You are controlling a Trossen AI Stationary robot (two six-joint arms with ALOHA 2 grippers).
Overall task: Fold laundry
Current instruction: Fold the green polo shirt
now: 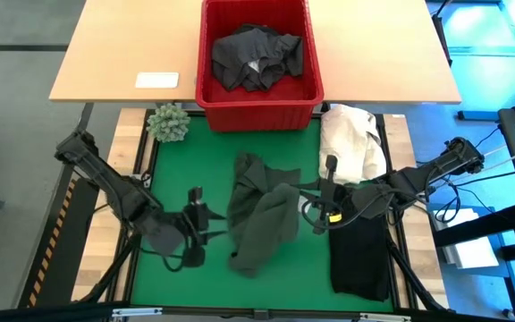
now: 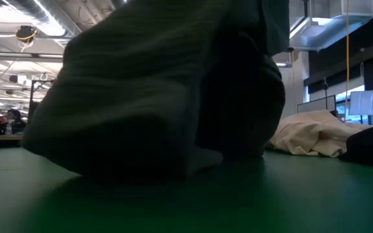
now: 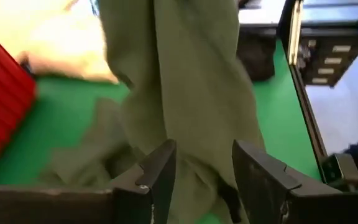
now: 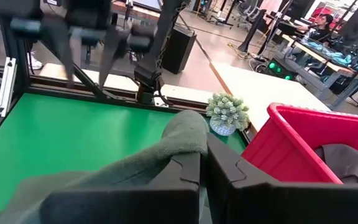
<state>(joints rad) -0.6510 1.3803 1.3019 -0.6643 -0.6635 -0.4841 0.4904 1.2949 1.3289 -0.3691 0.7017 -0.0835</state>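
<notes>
Fold in hand — dark green soft cloth garment [image 1: 262, 215], mid-mat.
Right gripper [image 4: 204, 163] clamped on its edge; left gripper [image 3: 204, 171] jaws apart — regrip squarely before drawing the fold flat.

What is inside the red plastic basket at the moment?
The red basket holds a crumpled dark grey garment with a small pale patch showing on it. Whether more clothes lie under it cannot be seen, because it covers most of the basket floor.

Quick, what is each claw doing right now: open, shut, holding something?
Left gripper: jaws open, dark green garment just beyond them, not held.
Right gripper: jaws shut on the dark green garment.
</notes>
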